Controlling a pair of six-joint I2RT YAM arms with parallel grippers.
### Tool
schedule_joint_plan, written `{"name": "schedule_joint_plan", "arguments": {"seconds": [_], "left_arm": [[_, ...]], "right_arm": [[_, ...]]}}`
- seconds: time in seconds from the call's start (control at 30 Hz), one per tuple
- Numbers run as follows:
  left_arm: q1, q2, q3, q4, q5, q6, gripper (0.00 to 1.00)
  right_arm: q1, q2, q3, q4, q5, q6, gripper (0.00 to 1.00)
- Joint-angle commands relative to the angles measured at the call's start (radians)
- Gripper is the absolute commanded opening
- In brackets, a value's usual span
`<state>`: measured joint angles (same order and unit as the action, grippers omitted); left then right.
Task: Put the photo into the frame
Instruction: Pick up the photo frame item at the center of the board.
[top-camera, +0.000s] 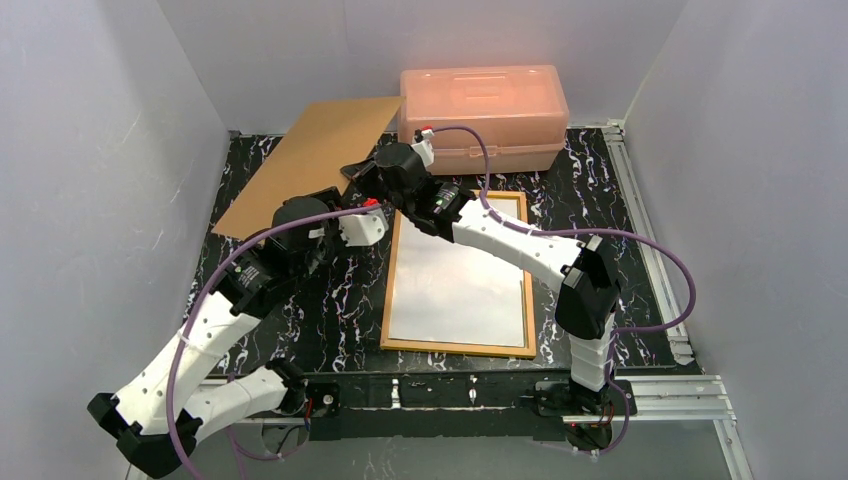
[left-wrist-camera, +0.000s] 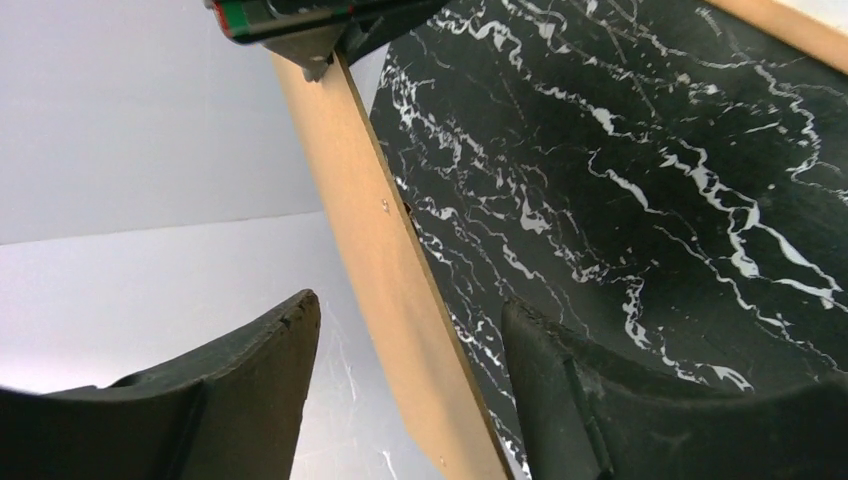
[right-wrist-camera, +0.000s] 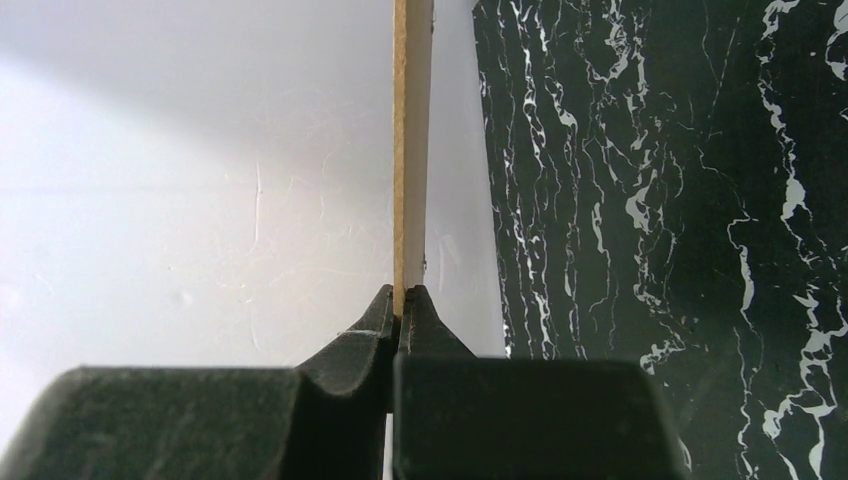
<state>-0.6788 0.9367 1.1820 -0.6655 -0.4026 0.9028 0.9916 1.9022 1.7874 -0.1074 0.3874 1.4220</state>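
Looks roughly halfway. Already inside the frame (top-camera: 455, 347), flat on the table (top-camera: 340, 310) at near right: what seems to be the photo (top-camera: 460, 285), face down and showing only white; cannot confirm the print side. Left to do: lay the brown backing board (top-camera: 305, 160) over it and fasten it. Holds that board tilted up at far left with the right gripper (right-wrist-camera: 403, 300), fingers clenched on its edge. Straddles the same edge with the left gripper (left-wrist-camera: 408, 305), fingers apart, touching nothing. Best from above: frame and photo. Only from the wrists: both grips.
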Motion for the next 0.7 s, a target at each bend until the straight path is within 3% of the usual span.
{"name": "schedule_joint_plan", "arguments": {"seconds": [0.0,0.13,0.43,0.67], "left_arm": [[-0.013,-0.026,-0.051,0.105,-0.149,0.046,0.59],[-0.013,-0.065,-0.096,0.228,-0.186,0.097,0.43],[-0.006,-0.051,-0.105,0.244,-0.243,0.078,0.32],[0.037,-0.018,-0.056,0.245,-0.229,0.014,0.0]], "right_arm": [[0.007,-0.081,0.069,0.156,0.046,0.06,0.01],[0.006,-0.102,0.031,0.19,0.034,0.074,0.01],[0.008,-0.131,-0.016,0.246,-0.022,0.097,0.01],[0.017,-0.186,-0.067,0.246,-0.056,0.07,0.01]]}}
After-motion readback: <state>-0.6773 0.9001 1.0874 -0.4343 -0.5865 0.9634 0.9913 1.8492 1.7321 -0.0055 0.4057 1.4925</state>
